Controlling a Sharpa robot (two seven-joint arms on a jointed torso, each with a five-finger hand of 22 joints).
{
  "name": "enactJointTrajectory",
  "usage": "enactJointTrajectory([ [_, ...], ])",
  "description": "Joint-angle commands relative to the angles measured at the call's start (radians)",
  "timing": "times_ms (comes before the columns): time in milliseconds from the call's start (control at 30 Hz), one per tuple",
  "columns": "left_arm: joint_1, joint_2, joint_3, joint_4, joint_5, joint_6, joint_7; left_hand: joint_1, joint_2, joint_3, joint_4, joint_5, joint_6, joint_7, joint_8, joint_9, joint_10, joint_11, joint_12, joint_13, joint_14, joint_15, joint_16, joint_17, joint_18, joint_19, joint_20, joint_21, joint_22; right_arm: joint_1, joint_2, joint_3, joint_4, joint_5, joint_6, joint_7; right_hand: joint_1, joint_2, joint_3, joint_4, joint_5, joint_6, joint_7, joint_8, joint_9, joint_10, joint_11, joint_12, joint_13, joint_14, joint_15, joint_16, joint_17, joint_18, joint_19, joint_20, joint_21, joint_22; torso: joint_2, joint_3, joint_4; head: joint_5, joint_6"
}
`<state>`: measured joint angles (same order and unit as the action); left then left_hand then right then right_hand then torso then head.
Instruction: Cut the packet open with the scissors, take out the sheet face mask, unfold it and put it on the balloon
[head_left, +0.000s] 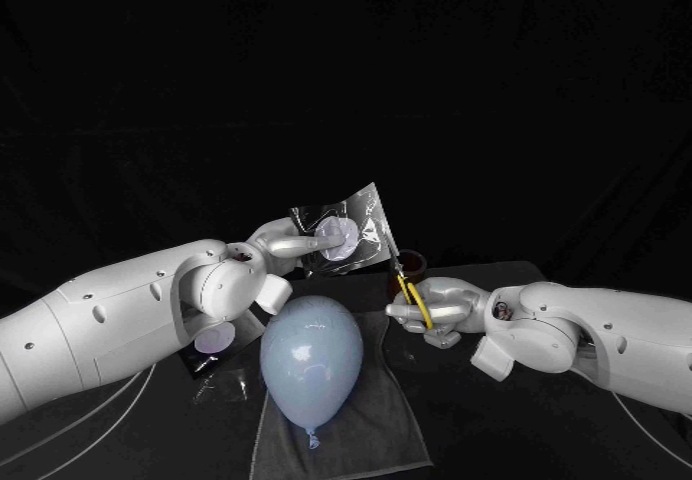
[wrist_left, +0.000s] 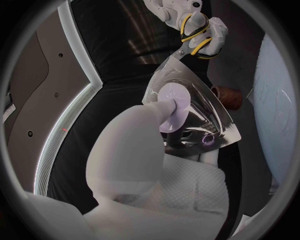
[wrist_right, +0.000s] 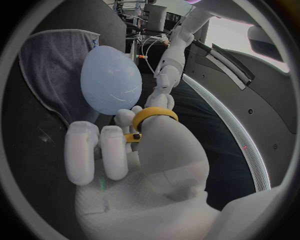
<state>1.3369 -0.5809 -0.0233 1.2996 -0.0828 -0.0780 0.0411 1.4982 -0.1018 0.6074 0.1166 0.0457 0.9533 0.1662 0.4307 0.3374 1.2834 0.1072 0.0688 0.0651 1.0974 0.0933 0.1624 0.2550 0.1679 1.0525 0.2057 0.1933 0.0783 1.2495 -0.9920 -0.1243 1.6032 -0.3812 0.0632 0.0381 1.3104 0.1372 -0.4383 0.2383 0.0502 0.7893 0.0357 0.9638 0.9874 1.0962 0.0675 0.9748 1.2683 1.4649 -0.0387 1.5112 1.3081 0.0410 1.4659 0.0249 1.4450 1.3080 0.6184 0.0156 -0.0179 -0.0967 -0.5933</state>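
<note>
My left hand (head_left: 293, 247) holds a clear shiny packet (head_left: 348, 229) up above the table, a pale round patch showing through it. In the left wrist view its fingers (wrist_left: 164, 110) press on the packet (wrist_left: 194, 115). My right hand (head_left: 440, 308) grips yellow-handled scissors (head_left: 404, 280), blades pointing up to the packet's right edge. In the left wrist view the scissors (wrist_left: 195, 37) meet the packet's top corner. In the right wrist view the yellow handle (wrist_right: 153, 117) rings my right hand (wrist_right: 144, 155). A pale blue balloon (head_left: 310, 360) lies on a grey cloth (head_left: 361, 430) between the arms.
A second packet (head_left: 214, 345) lies on the table under my left forearm. A small brown round object (head_left: 411, 262) sits behind the scissors. The balloon (wrist_right: 111, 80) and grey cloth (wrist_right: 47, 60) are close beside my right hand.
</note>
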Motion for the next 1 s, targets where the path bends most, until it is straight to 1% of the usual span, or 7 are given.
enactJointTrajectory([
  [33,-0.001,0.001,0.000,0.003,-0.011,0.025,-0.004,0.000,0.011,0.003,-0.003,0.003,0.007,0.002,0.003,0.037,0.006,0.002,-0.003,0.001,0.007,-0.002,-0.007,0.001,0.017,0.006,0.000,0.006,0.001,0.002,0.001,0.003,-0.001,0.011,-0.008,0.022,0.001,0.011,-0.025,-0.001,-0.001,0.001,-0.009,0.007,0.009,0.318,-0.106,0.348,0.076,0.080,-0.058,0.006,0.149,-0.011,0.048,-0.009,0.009,0.196,0.000,-0.0003,0.0006,-0.001,-0.001],
  [200,-0.001,0.001,0.000,0.003,-0.011,0.026,-0.004,0.000,0.011,0.003,-0.003,0.003,0.007,0.002,0.003,0.037,0.006,0.002,-0.003,0.001,0.007,-0.002,-0.007,0.001,0.017,0.006,0.000,0.006,0.001,0.003,0.001,0.003,-0.004,0.020,-0.011,0.023,-0.005,0.005,-0.025,0.005,-0.001,-0.049,0.006,-0.036,0.013,0.153,-0.093,0.121,-0.109,0.076,-0.049,0.001,0.139,-0.005,0.033,-0.005,-0.019,0.181,0.000,-0.0005,0.0005,-0.004,0.000],
  [300,-0.002,0.001,0.000,0.003,-0.011,0.026,-0.004,0.000,0.011,0.003,-0.003,0.003,0.007,0.002,0.003,0.037,0.006,0.002,-0.003,0.001,0.007,-0.002,-0.007,0.001,0.017,0.006,0.000,0.006,0.001,0.003,0.001,0.003,-0.005,0.024,-0.012,0.023,-0.011,-0.010,-0.023,0.012,0.001,-0.141,0.065,-0.162,-0.022,-0.129,-0.039,-0.263,-0.394,0.057,-0.003,-0.027,0.086,0.003,0.012,0.026,-0.058,0.160,0.000,-0.0006,0.0006,-0.004,0.000],
  [467,-0.002,0.001,0.000,0.002,-0.011,0.026,-0.003,0.000,0.011,0.003,-0.003,0.003,0.007,0.002,0.003,0.037,0.006,0.002,-0.003,0.001,0.007,-0.002,-0.007,0.001,0.017,0.006,0.000,0.006,0.001,0.003,0.002,0.003,-0.005,0.027,-0.017,0.022,-0.011,-0.015,-0.025,0.013,-0.002,-0.134,0.095,-0.231,-0.040,-0.147,-0.006,-0.375,-0.499,0.049,0.027,-0.034,0.069,0.007,0.005,0.062,-0.070,0.154,0.000,-0.0005,0.0003,-0.004,0.001],
  [600,-0.002,0.000,0.000,0.001,-0.011,0.026,-0.003,0.000,0.011,0.003,-0.003,0.003,0.007,0.002,0.003,0.037,0.006,0.002,-0.003,0.001,0.007,-0.002,-0.007,0.001,0.017,0.006,0.000,0.006,0.001,0.003,0.002,0.003,-0.003,0.027,-0.019,0.024,-0.017,-0.034,-0.023,0.016,-0.002,-0.264,0.141,-0.358,-0.091,-0.249,0.040,-0.510,-0.616,0.031,0.067,-0.055,0.027,0.016,-0.017,0.097,-0.108,0.133,0.000,-0.0003,0.0004,-0.005,0.001],
  [767,-0.003,0.000,0.000,0.001,-0.011,0.026,-0.003,-0.002,0.011,0.004,-0.005,0.003,0.007,0.002,0.003,0.038,0.006,0.002,-0.003,0.001,0.008,-0.003,-0.007,0.001,0.017,0.006,0.000,0.007,0.001,0.003,0.002,0.002,0.000,0.024,-0.021,0.026,-0.019,-0.052,-0.022,0.021,-0.001,-0.312,0.159,-0.416,-0.127,-0.274,0.057,-0.559,-0.680,0.014,0.079,-0.074,-0.015,0.028,-0.045,0.113,-0.157,0.105,0.000,0.0000,0.0003,-0.005,-0.001],
  [1000,-0.004,-0.001,0.000,0.001,-0.020,0.026,-0.003,-0.002,0.011,0.004,-0.005,0.003,0.007,0.002,0.003,0.038,0.006,0.002,-0.003,0.001,0.008,-0.003,-0.007,0.001,0.017,0.006,0.000,0.007,0.001,0.003,0.000,0.002,0.004,0.023,-0.020,0.029,-0.020,-0.066,-0.012,0.034,-0.001,-0.300,0.174,-0.426,-0.142,-0.286,0.071,-0.584,-0.726,0.005,0.092,-0.082,-0.034,0.034,-0.057,0.126,-0.181,0.089,0.000,0.0003,-0.0001,-0.005,-0.001],
])
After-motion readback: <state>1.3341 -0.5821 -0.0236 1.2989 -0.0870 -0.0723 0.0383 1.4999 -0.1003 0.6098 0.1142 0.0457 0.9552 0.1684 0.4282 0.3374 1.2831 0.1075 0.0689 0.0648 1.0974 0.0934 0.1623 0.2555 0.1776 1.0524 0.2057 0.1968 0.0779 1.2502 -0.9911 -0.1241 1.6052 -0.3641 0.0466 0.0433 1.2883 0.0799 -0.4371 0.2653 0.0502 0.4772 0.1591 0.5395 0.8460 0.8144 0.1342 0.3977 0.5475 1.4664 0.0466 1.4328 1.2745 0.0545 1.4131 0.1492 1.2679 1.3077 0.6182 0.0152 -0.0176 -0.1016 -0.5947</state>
